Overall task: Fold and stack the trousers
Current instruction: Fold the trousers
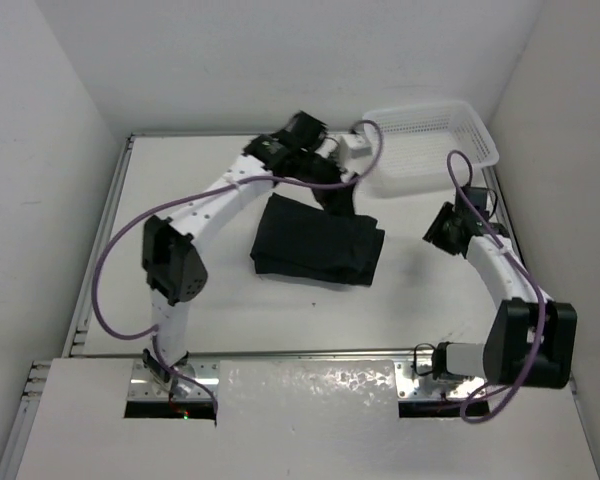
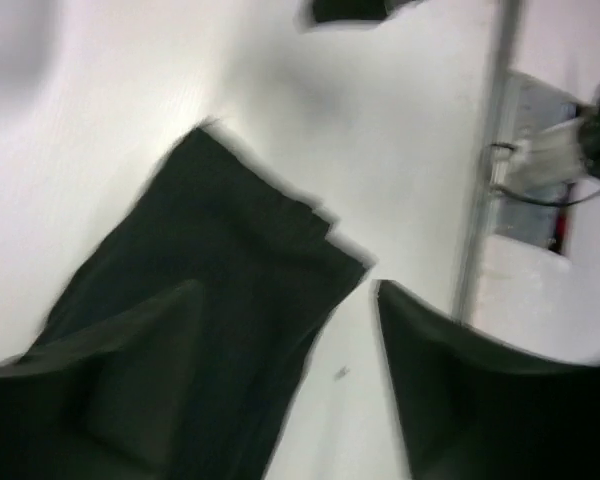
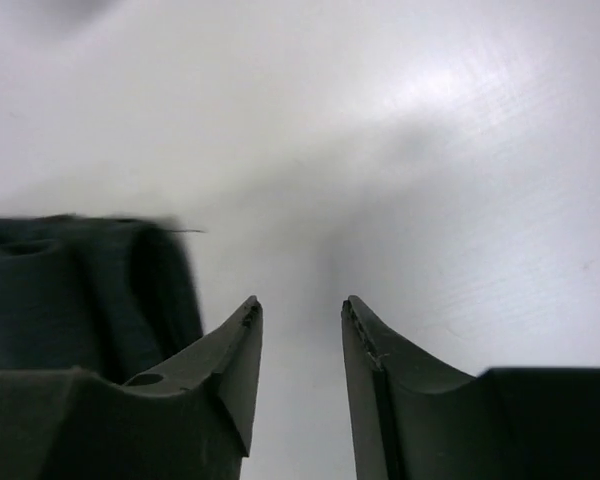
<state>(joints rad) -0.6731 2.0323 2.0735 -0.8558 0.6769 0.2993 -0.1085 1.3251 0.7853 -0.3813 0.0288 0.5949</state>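
Note:
The black trousers (image 1: pixel 315 242) lie folded into a compact pile in the middle of the white table. My left gripper (image 1: pixel 337 198) hangs over the pile's far edge. In the left wrist view the gripper (image 2: pixel 288 288) is open and empty, with the trousers (image 2: pixel 220 300) below it and bare table between its fingers; this view is blurred. My right gripper (image 1: pixel 442 230) is to the right of the pile, apart from it. In the right wrist view the gripper (image 3: pixel 300 302) is open and empty over bare table, with the trousers' edge (image 3: pixel 70 290) at its left.
A white plastic mesh basket (image 1: pixel 432 148) stands at the far right corner, close to the left gripper. White walls enclose the table on the left, back and right. A metal rail (image 1: pixel 95 270) runs along the left edge.

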